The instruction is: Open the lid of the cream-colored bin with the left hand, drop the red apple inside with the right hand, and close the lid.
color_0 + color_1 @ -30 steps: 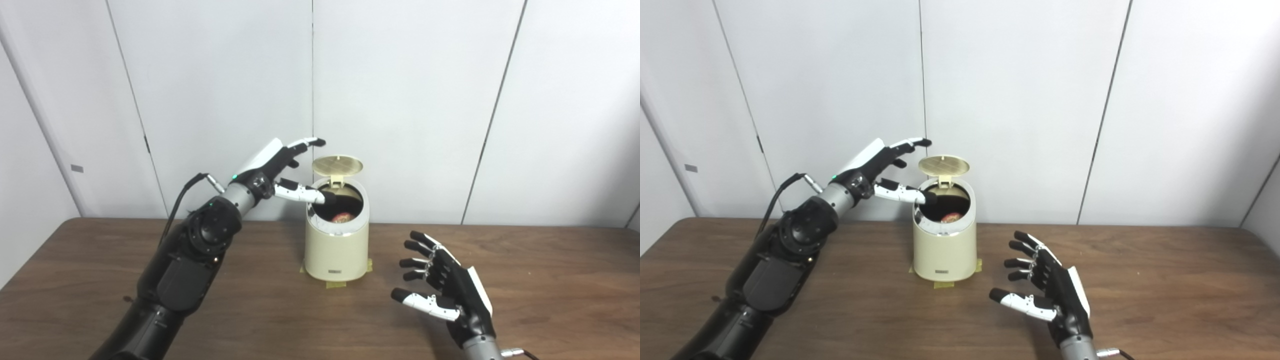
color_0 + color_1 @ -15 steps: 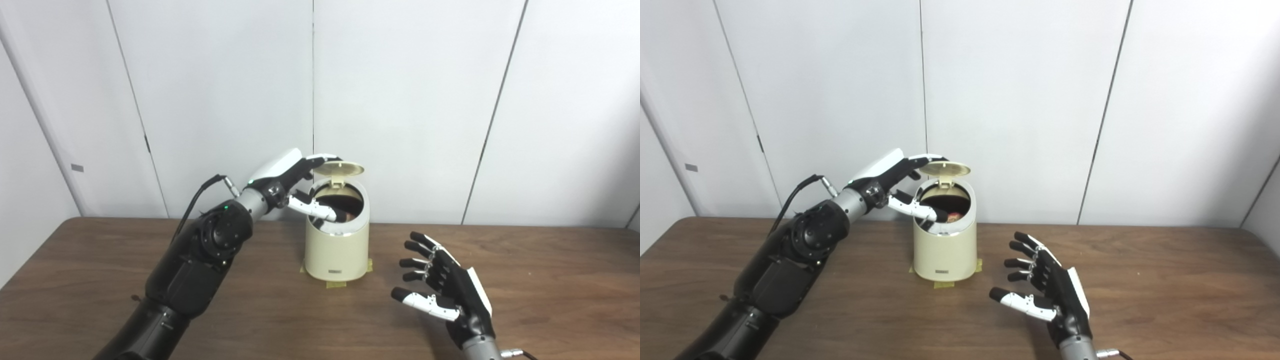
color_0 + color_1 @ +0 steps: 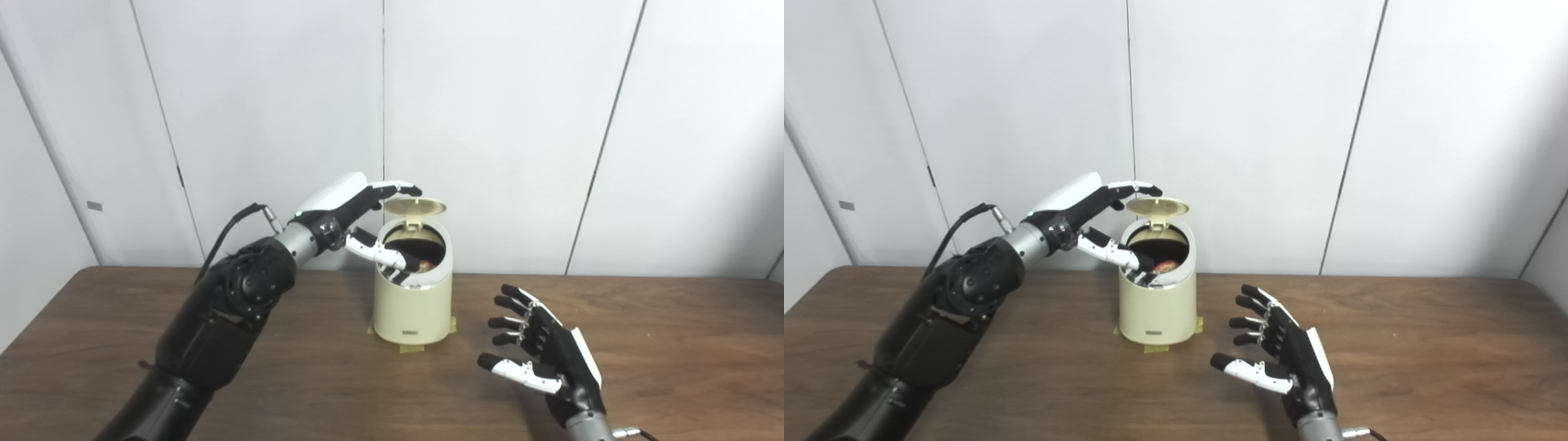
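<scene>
A cream-colored bin (image 3: 411, 306) stands on the wooden table (image 3: 318, 380), taped down at its base. Its round lid (image 3: 414, 206) is hinged at the back and tilted partly down over the mouth. Inside the dark opening a bit of the red apple (image 3: 1165, 266) shows. My left hand (image 3: 361, 217) is open at the bin's left: its fingers (image 3: 398, 187) reach over the lid's top edge and its thumb lies across the bin's front rim. My right hand (image 3: 542, 352) hovers open over the table, right of the bin, holding nothing.
White wall panels (image 3: 502, 122) close off the back right behind the bin. A black cable (image 3: 236, 223) loops off my left wrist. Bits of tape (image 3: 410, 349) stick out under the bin.
The lid has tipped from upright to partly lowered. My left hand moved right, its fingers now over the lid and its thumb dropped onto the front rim. The right hand stayed put.
</scene>
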You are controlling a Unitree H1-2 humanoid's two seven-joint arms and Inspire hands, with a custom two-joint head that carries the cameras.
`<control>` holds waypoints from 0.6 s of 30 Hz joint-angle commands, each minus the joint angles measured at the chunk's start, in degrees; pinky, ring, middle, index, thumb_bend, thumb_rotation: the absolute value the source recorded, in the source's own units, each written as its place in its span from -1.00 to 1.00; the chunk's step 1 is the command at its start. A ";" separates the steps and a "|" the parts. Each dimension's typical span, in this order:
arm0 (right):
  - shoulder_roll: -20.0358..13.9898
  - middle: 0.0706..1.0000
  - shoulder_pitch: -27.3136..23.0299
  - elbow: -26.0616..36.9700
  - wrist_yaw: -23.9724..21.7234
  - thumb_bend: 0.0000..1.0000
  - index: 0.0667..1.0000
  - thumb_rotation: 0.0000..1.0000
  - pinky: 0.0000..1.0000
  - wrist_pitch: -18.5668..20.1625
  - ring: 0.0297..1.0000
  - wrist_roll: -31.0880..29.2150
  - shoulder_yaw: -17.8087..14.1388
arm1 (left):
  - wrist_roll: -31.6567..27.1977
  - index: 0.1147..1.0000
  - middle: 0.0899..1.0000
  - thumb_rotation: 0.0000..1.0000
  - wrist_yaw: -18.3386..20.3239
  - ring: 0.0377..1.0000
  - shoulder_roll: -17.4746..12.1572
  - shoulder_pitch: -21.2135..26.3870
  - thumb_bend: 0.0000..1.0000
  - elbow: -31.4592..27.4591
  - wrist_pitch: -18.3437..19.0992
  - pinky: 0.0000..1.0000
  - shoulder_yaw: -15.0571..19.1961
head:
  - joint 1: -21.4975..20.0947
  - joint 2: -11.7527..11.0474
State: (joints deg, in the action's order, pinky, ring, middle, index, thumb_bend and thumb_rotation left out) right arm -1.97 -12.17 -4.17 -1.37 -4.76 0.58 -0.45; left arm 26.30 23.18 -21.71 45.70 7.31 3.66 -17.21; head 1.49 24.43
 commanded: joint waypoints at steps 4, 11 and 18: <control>0.11 0.58 -2.24 2.12 0.22 0.68 0.60 -0.59 0.09 -0.64 0.32 0.28 0.23 | 6.42 0.77 0.83 -0.16 -0.21 0.99 -3.33 1.99 0.90 -3.40 -1.47 0.83 -1.56 | -0.06 0.21; 0.39 0.58 -2.21 2.44 0.24 0.68 0.60 -0.62 0.11 -0.06 0.33 -0.08 0.15 | 12.23 0.74 0.81 -0.21 2.30 1.00 -4.20 2.03 0.88 -5.69 -0.69 1.00 -3.98 | -0.18 0.43; 0.27 0.58 -2.33 2.30 0.25 0.68 0.60 -0.60 0.12 -0.44 0.32 0.53 0.30 | 13.15 0.72 0.78 -0.15 3.04 0.97 -3.82 1.66 0.93 -5.30 -1.47 1.00 -4.02 | -0.26 0.75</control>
State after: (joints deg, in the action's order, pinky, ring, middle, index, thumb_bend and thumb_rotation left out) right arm -1.85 -12.19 -3.88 -1.37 -4.37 1.28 -0.24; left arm 38.98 27.03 -25.18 44.71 3.20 3.03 -21.75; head 1.23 25.14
